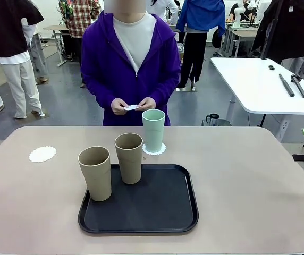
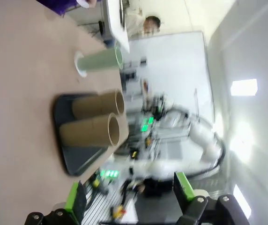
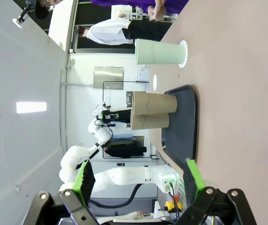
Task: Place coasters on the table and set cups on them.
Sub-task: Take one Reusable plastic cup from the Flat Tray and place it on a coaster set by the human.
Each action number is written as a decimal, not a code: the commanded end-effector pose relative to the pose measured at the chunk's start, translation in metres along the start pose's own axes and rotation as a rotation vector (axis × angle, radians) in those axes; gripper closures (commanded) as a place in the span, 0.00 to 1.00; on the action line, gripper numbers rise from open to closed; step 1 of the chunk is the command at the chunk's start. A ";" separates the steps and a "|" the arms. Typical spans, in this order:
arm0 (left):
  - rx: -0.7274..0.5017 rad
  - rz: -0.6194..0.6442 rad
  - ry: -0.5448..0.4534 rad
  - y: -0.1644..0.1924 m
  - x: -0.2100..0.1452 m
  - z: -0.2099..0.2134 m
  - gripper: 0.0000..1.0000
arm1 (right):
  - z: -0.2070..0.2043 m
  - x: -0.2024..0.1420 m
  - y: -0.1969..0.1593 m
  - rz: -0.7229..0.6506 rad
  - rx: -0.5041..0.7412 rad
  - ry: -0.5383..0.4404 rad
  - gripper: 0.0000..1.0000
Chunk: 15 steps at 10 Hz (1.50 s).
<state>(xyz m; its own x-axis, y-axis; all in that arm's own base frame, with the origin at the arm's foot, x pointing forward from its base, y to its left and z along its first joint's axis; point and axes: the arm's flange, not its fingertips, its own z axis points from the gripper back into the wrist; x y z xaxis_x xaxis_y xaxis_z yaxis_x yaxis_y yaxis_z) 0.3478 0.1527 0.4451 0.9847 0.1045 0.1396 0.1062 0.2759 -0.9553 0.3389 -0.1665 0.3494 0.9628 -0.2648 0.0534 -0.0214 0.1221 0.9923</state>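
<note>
The large, smooth beige-tan table has wide bare stretches at both ends and along its near edge, and its rounded far corners are free. Far left, a small round white paper coaster with a scalloped lacy edge lies flat on the top. Nothing stands on it, and it is well apart from the tray.

Near the middle and close to the near edge sits a black rectangular plastic tray, its right half bare. Two tall tapered beige-brown matte tumblers stand upright on its left part, mouths up and long axes vertical. The nearer cup is at the left rim, and the farther cup is just beside it by the back rim.

Just past the tray's far edge, the pale mint green cup stands upright on a second coaster. Beyond the table's far edge, the person's hands hold a small white piece.

The left gripper has its green-padded fingers spread apart with nothing between them. The right gripper is spread wide and empty.
</note>
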 end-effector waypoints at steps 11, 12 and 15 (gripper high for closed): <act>0.511 -1.198 0.610 -0.052 -0.026 -0.215 0.00 | 0.001 -0.003 0.002 0.007 0.000 0.012 0.00; 0.525 -1.192 0.622 -0.048 -0.021 -0.220 0.00 | 0.001 -0.003 0.002 0.007 0.000 0.012 0.00; 0.533 -1.188 0.621 -0.056 -0.026 -0.214 0.00 | 0.001 -0.003 0.002 0.007 0.000 0.012 0.00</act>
<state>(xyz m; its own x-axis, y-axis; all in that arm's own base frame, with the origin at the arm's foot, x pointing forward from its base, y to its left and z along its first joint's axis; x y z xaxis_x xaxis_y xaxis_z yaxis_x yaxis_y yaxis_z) 0.3509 -0.0709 0.4342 0.2671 -0.8247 0.4985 0.9636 0.2368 -0.1245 0.3387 -0.1665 0.3498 0.9628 -0.2647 0.0540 -0.0220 0.1225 0.9922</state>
